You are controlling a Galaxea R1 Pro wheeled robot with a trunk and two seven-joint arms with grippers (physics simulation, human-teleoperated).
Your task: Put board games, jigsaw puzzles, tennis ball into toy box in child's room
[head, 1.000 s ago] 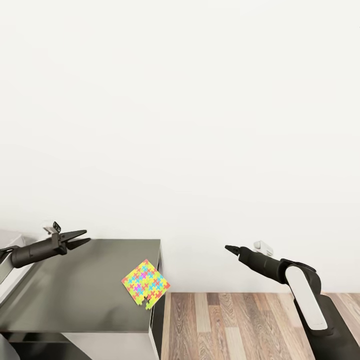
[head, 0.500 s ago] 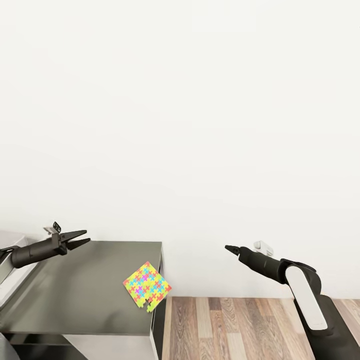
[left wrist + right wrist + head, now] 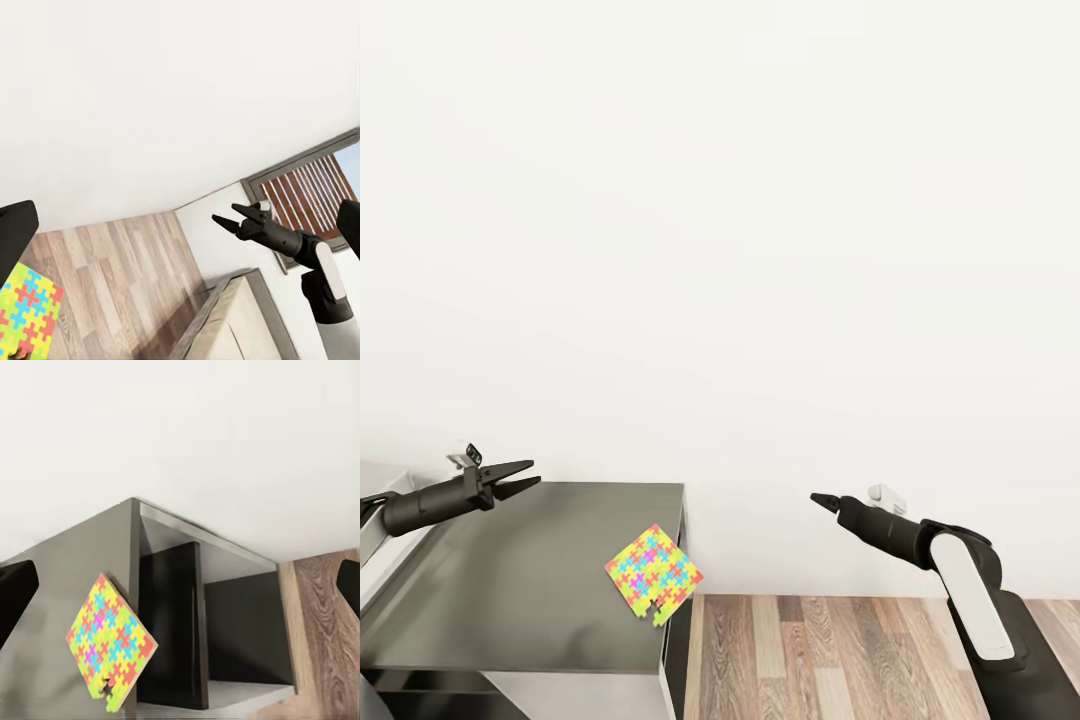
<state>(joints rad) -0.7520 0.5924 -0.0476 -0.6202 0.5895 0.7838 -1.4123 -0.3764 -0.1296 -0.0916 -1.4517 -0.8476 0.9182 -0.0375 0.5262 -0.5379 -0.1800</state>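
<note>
Lying flat on a dark grey cabinet (image 3: 510, 580), a jigsaw puzzle (image 3: 653, 572) sits at about 7 o'clock in the head view, its corner poking just over the cabinet's right edge above the wood-plank floor (image 3: 840, 655). The left gripper (image 3: 525, 476) hangs over the cabinet's far left part, at 8 o'clock, well apart from the puzzle, its fingers slightly spread and holding nothing. The right gripper (image 3: 816, 497) hovers at 4 o'clock before the white wall (image 3: 740, 250); its fingers are spread.
</note>
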